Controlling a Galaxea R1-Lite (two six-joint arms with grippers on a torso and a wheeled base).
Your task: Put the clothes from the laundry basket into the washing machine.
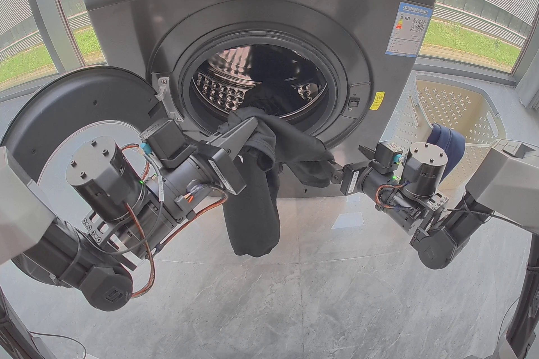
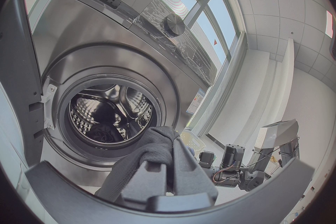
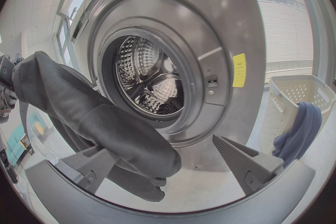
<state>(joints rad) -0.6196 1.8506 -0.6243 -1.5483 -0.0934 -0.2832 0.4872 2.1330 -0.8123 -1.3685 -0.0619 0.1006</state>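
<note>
- The left claw (image 1: 238, 134) is clenched on a dark garment (image 1: 252, 208). It pinches a bunched fold near the top, just short of the lower lip of the washing machine (image 1: 359, 40) opening.
- Below that claw most of the cloth hangs straight down as a long limp tail, seemingly clear of the floor (image 1: 314, 293). A second fold runs sideways to the right claw (image 1: 337, 173).
- The right claw is spread wide and grips nothing. The fold lies across one of its fingers (image 3: 87, 165), and the other finger stands free.
- Beyond both claws the drum (image 1: 258, 79) is open, with its door (image 1: 67, 107) swung out behind the left claw. Some dark cloth already lies at the drum's bottom.
- Handling, as I judge it: the garment is light, soft and slack, with a fine mesh-like weave. It will sag and swing rather than keep a shape, and the hanging tail may catch on the lip.
- A bunched fold, as taken now, looks like the best hold. A second hold lower on the tail would help lift it over the lip.
- Well off beside the right claw stands the laundry basket (image 1: 466, 107). A blue garment (image 1: 446, 144) is draped over its rim, not yet loaded.
</note>
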